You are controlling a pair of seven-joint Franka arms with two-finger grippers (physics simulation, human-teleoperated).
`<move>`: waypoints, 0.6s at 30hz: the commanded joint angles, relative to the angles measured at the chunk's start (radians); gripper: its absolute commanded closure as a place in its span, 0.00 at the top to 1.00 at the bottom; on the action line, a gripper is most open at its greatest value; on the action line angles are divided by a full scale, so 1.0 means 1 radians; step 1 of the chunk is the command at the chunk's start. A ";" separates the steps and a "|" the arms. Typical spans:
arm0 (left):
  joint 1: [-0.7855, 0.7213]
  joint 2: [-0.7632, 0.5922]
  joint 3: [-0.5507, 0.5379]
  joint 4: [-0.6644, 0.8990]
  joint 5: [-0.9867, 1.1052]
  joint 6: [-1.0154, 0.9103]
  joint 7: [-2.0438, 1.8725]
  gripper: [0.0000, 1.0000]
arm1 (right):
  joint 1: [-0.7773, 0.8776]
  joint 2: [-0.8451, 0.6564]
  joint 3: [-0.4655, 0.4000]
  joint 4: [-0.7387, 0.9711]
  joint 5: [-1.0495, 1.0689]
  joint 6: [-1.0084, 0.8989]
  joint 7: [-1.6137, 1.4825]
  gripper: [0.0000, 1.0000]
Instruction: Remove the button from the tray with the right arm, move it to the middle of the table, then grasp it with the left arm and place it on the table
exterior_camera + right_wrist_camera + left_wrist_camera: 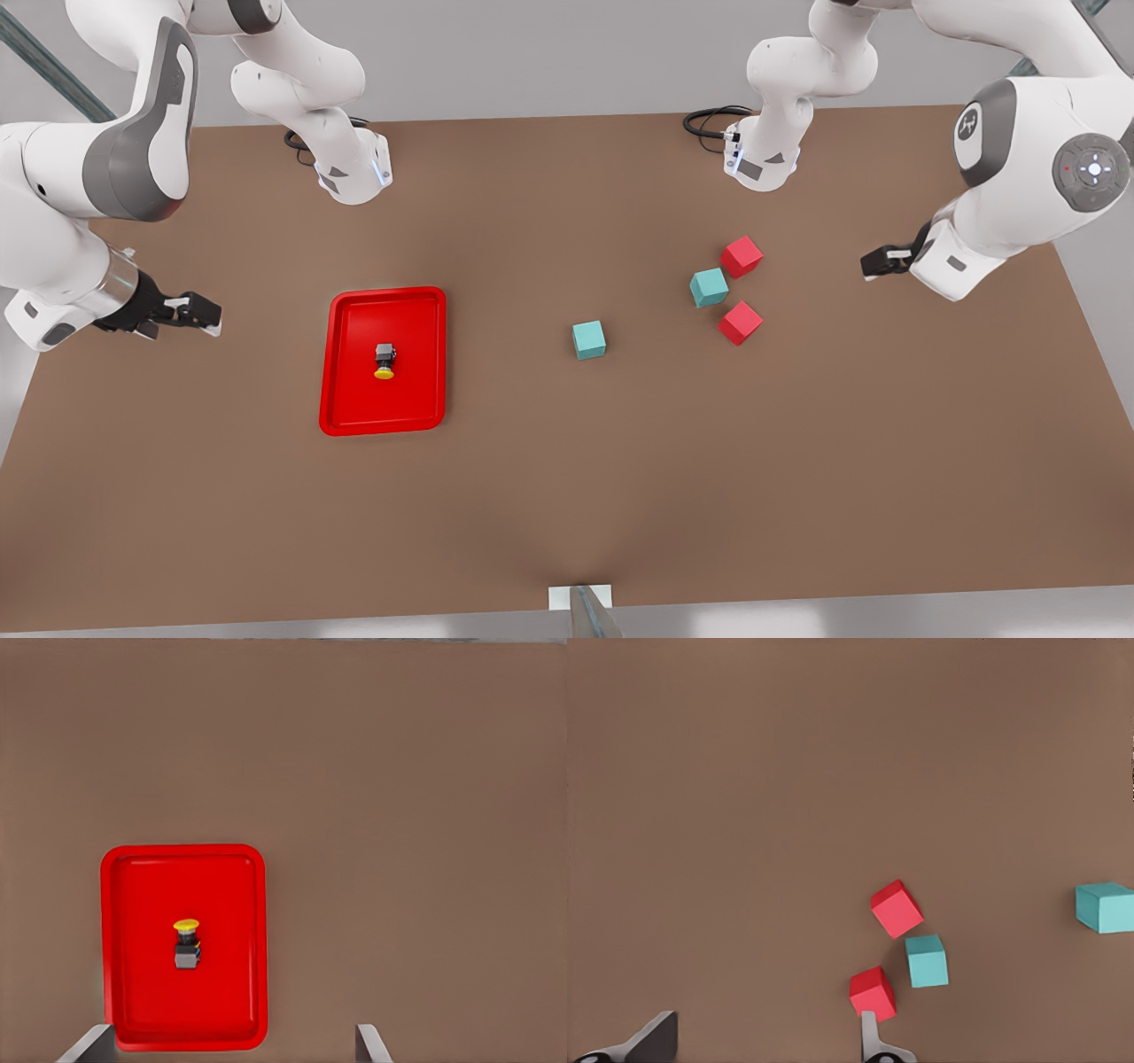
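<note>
The button (pixel 384 361) (pixel 186 943), a dark grey body with a yellow cap, lies on its side in the middle of the red tray (pixel 416 354) (pixel 230 930), on the front view's left half of the table (pixel 567 478). My right gripper (pixel 204 315) (pixel 232 1050) hovers open to the left of the tray in the front view, apart from it. At the front view's right edge my left gripper (pixel 877 263) (pixel 762 1045) waits open, with nothing between its fingers, beside a group of cubes.
A teal cube (pixel 588 340) (pixel 1105 906) sits near the table's middle. Another teal cube (pixel 709 287) (pixel 926 960) sits between two red cubes (pixel 741 256) (pixel 739 322) further right. Both arm bases (pixel 354 173) (pixel 762 159) stand at the far edge.
</note>
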 commanded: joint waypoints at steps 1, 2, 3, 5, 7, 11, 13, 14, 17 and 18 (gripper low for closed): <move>-0.003 0.015 -0.008 -0.003 0.017 0.105 0.060 1.00 | -0.001 0.000 -0.001 0.000 0.003 0.020 -0.040 1.00; -0.003 0.018 -0.008 -0.003 0.015 0.107 0.063 1.00 | 0.001 0.000 -0.001 -0.019 0.003 0.012 -0.039 1.00; -0.003 0.018 -0.009 -0.003 0.015 0.107 0.063 1.00 | 0.017 0.003 0.001 -0.122 0.007 0.012 -0.037 1.00; -0.003 0.020 -0.009 -0.003 0.003 0.107 0.063 1.00 | 0.057 0.020 0.027 -0.311 0.009 0.125 -0.042 1.00; -0.003 0.028 -0.009 -0.003 0.001 0.107 0.066 1.00 | 0.056 0.055 0.131 -0.521 0.007 0.406 0.067 1.00; -0.003 0.029 -0.009 -0.003 0.001 0.102 0.064 1.00 | 0.062 0.119 0.170 -0.759 0.007 0.781 0.334 1.00; -0.003 0.029 -0.009 -0.003 0.001 0.102 0.066 1.00 | 0.077 0.141 0.186 -0.779 0.007 0.822 0.348 1.00; -0.003 0.029 -0.009 -0.003 0.001 0.101 0.066 1.00 | 0.079 0.142 0.197 -0.777 0.007 0.824 0.348 1.00; -0.003 0.029 -0.009 -0.005 0.001 0.101 0.066 1.00 | 0.080 0.188 0.197 -0.768 0.007 0.923 0.348 1.00; -0.003 0.029 -0.009 -0.005 0.001 0.099 0.066 1.00 | 0.079 0.195 0.197 -0.768 0.007 0.925 0.348 1.00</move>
